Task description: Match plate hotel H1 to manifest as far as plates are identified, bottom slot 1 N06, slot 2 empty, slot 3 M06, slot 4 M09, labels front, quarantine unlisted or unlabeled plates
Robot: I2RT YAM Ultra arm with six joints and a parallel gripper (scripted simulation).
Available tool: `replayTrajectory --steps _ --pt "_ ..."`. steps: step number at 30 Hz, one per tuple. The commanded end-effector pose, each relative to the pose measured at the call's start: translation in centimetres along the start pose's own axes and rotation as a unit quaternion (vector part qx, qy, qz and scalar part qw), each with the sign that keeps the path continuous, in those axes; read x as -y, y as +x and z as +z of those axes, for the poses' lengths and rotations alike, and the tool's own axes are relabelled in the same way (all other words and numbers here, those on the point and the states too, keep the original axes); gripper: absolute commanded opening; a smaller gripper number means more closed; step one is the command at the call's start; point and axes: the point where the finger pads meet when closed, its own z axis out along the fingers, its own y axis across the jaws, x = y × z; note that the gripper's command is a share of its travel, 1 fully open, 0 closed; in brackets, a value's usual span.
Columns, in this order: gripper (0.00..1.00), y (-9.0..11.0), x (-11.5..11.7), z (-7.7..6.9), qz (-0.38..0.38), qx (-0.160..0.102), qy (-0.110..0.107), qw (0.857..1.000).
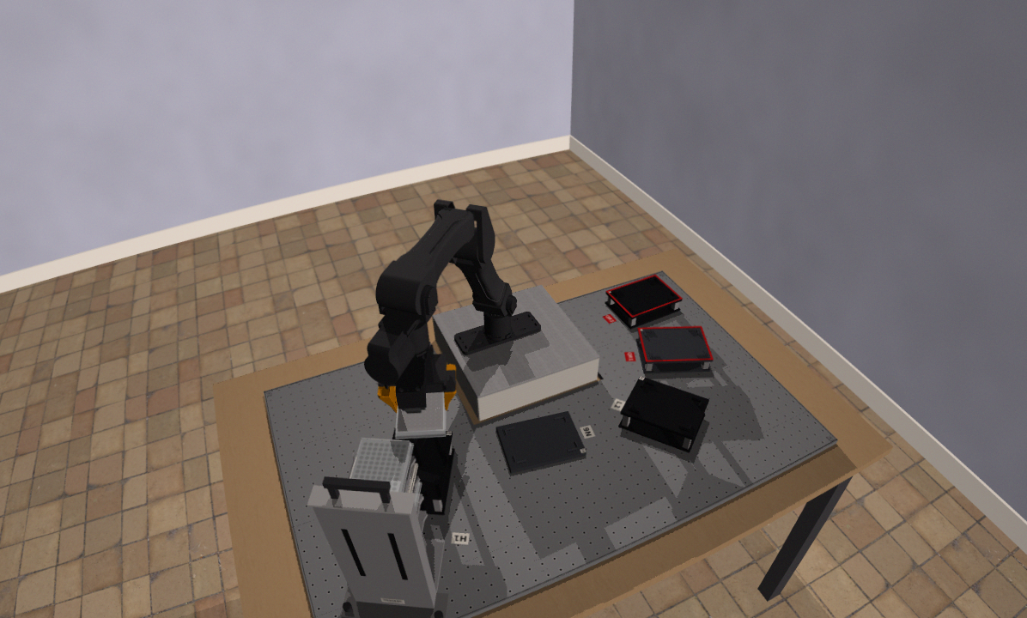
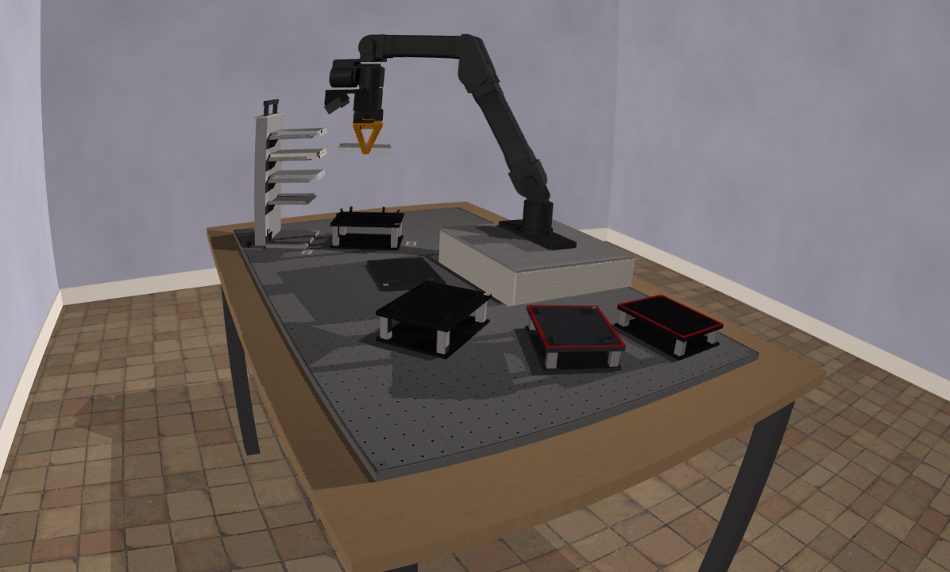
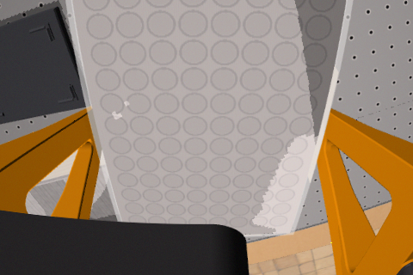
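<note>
— What has the orange two-fingered claw (image 2: 366,145) got?

— It's clamped across the width of a translucent grey well plate (image 3: 206,86), held flat in mid-air; the fingers stand wide because the plate is wide. In the wrist view the plate fills the centre, an orange finger (image 3: 356,189) on each side.

— Where is that in the exterior view?

— Upper left of centre, just beside the open front of the tall grey plate hotel (image 2: 263,177), level with its second shelf from the top and clear of it.

— And farther out?

— A black nest on white legs (image 2: 366,226) below, a white block (image 2: 535,273) under the arm, and two red-edged black nests (image 2: 574,330) at lower right.
</note>
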Motion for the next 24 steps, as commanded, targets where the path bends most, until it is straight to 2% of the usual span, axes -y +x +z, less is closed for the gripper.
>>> replayTrajectory --steps 1,12,14,24 --pt "0.86 0.0 -1.1 -1.5 -0.033 -0.009 -0.007 0.999" --pt "0.86 -1.0 -4.7 -1.6 -0.125 -0.008 -0.007 0.992" --pt "0.86 -1.0 -4.7 -1.6 -0.125 -0.008 -0.007 0.992" --pt "0.86 -1.9 -7.9 -1.6 -0.13 -0.008 -0.007 0.991"
